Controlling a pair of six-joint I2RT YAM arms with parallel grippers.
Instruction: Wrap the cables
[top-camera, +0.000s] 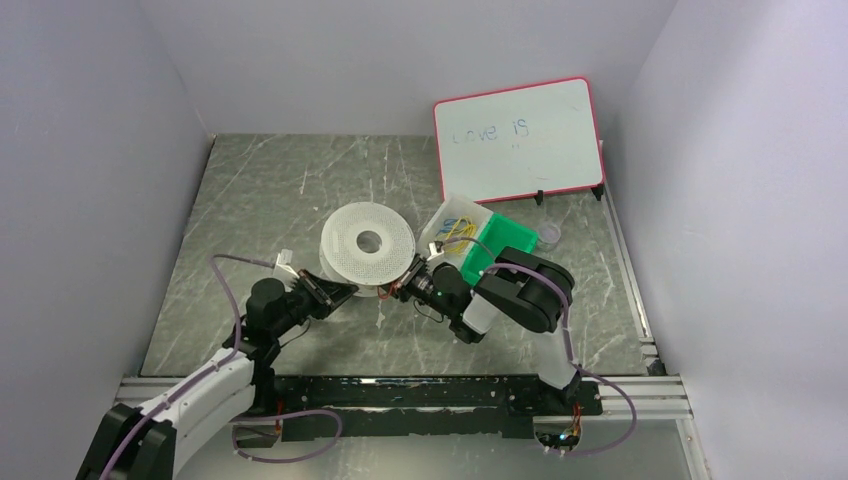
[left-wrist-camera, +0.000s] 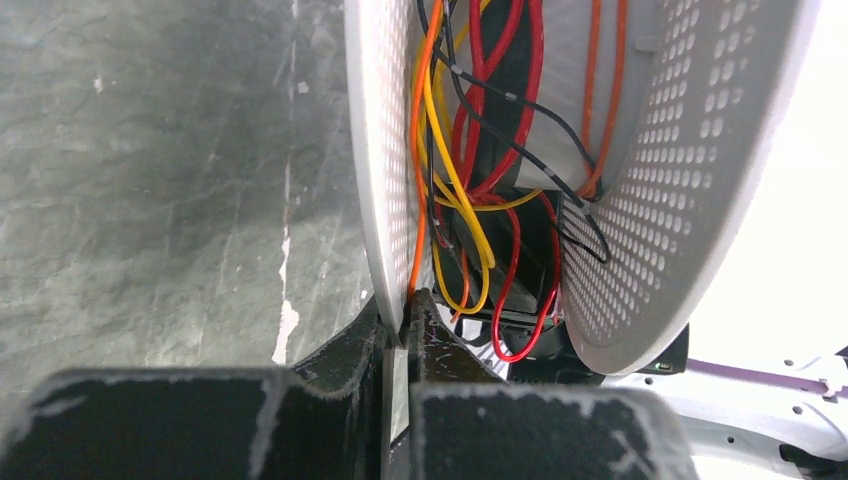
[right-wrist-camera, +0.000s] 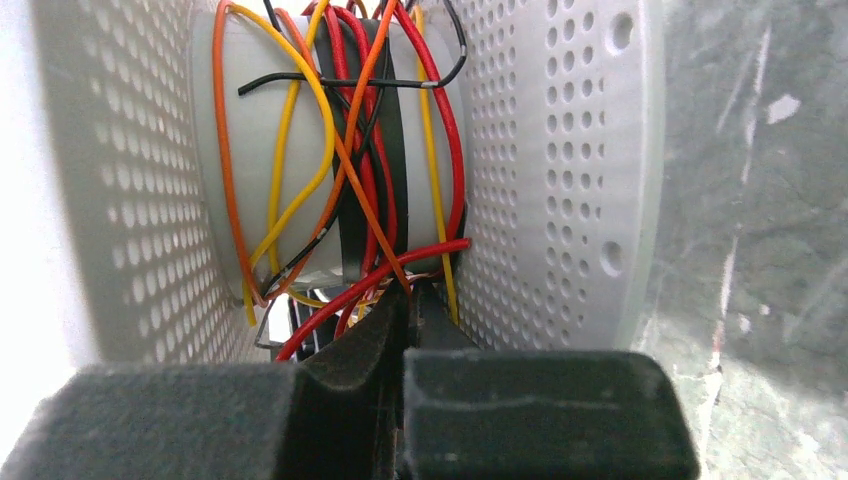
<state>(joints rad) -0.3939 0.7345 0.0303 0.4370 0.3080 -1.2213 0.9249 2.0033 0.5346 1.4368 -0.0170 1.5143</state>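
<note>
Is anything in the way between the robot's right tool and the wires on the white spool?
Nothing visible is. The right tool sits between the spool's two walls, tips shut right against the red and orange wires. Whether it pinches one is unclear. The left tool clamps one wall's rim.

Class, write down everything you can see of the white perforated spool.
The spool looks like white plastic: two round flanges dotted with holes, a smooth core, a central hole. One flange faces up. Red, orange, yellow and black cables loop loosely round its core. The left gripper pinches one flange's rim; the right gripper reaches between the flanges.
</note>
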